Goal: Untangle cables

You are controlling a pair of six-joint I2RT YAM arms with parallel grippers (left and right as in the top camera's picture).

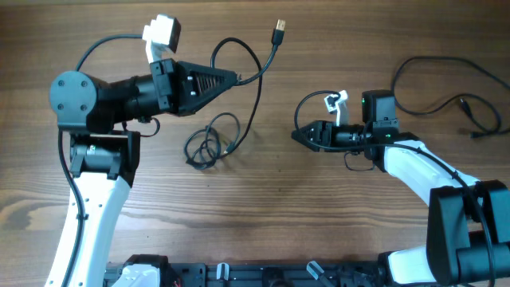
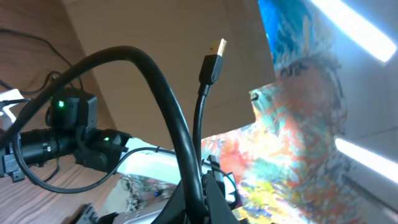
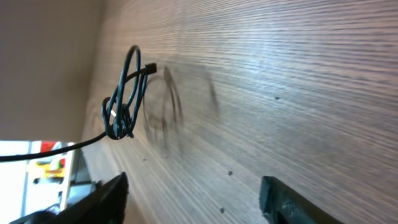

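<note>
Here — cable knot (image 1: 209,145) hanging above surface (image 1: 319,223), straight ahead of right pincer (image 1: 296,134).
Right pincer open, empty; left pincer (image 1: 236,78) clamped on cable strand (image 2: 127,55) — strand runs to knot.

Table (image 1: 319,215) is showing matt brown wood grain, fine ridges. Cables (image 1: 209,143) are looking like smooth black rubbery plastic, catching slight sheen. USB plug (image 2: 216,48) tip is shining gold metal. Right arm shell (image 1: 414,171) is looking glossy white plastic.
</note>
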